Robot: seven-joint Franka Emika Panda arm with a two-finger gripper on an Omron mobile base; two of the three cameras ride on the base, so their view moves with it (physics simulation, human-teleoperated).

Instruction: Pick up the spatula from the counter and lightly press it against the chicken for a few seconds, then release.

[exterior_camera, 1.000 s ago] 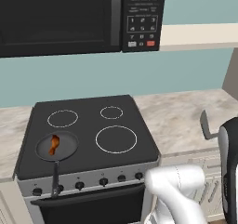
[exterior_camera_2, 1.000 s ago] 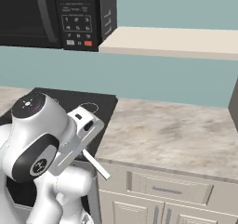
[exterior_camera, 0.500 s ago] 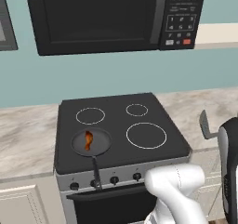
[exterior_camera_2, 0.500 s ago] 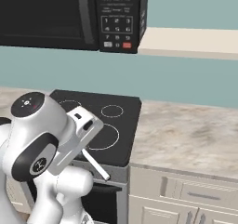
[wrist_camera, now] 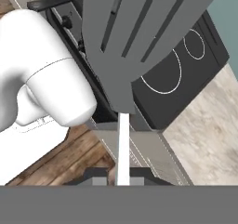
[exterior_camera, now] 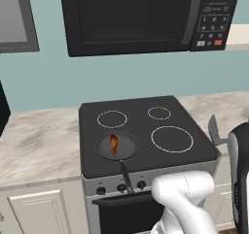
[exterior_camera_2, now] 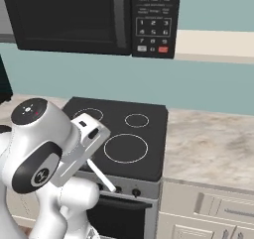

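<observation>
1. Left base view: the stove (exterior_camera: pixel 141 131) stands under a microwave (exterior_camera: pixel 131 17), with counter (exterior_camera: pixel 39 136) to its left. A pan (exterior_camera: pixel 127 149) sits on the front left burner, its handle pointing over the stove's front edge. The chicken (exterior_camera: pixel 114 143) lies in the middle of the pan. The spatula (exterior_camera: pixel 214 129) shows its grey blade at the far right. The blade is raised beside the arm's dark joint, just off the stove's right front corner and well apart from the pan and chicken.

2. Right base view: the arm fills the lower left, in front of the stove's left half. The spatula's white handle (exterior_camera_2: pixel 103 176) pokes out below the arm's end, slanting down and to the right in front of the stove's knobs. It is in the air, touching neither stove nor counter.

3. Hand view: the gripper (wrist_camera: pixel 122 175) is drawn in narrow on the spatula's thin white handle. One dark finger tip (wrist_camera: pixel 95 175) sits on each side of the handle, pressed against it. From there the handle runs up to the broad slotted blade, which covers much of the upper picture. Beyond the blade lie the stove's right burner rings and a strip of counter. Wood floor shows below. The blade touches nothing.
</observation>
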